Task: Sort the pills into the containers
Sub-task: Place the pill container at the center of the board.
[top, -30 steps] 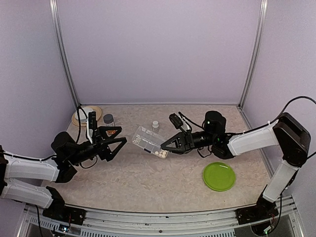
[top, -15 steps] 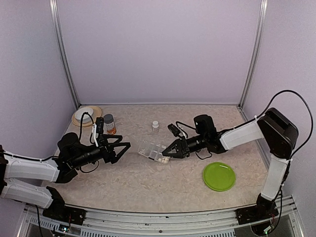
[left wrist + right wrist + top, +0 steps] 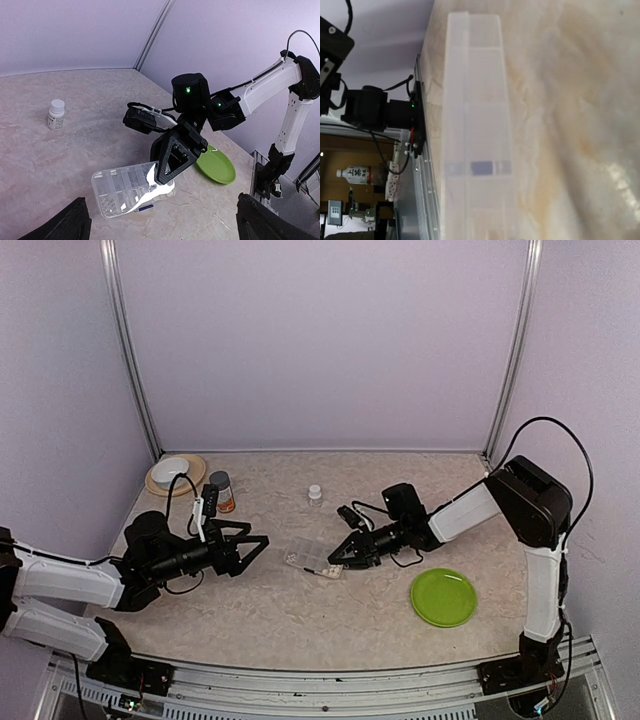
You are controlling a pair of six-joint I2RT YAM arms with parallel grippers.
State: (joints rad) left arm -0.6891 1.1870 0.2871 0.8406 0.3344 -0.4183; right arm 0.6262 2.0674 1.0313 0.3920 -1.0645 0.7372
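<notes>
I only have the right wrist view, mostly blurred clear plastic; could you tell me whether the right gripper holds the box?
Observer: Yes, the right gripper is shut on the clear box at the end on its side.
Operator: Thanks; where is the left gripper?
Observer: The left gripper is open, facing the box's other side, not touching it.
Operator: Anything nearby?
Observer: A small white bottle stands beyond the box, apart from it.

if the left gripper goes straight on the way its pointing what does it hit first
Most likely the right gripper or its wrist, centred ahead of the open left gripper in its wrist view, with the clear box it holds lower down. Depth is unclear, so it might pass above.
</notes>
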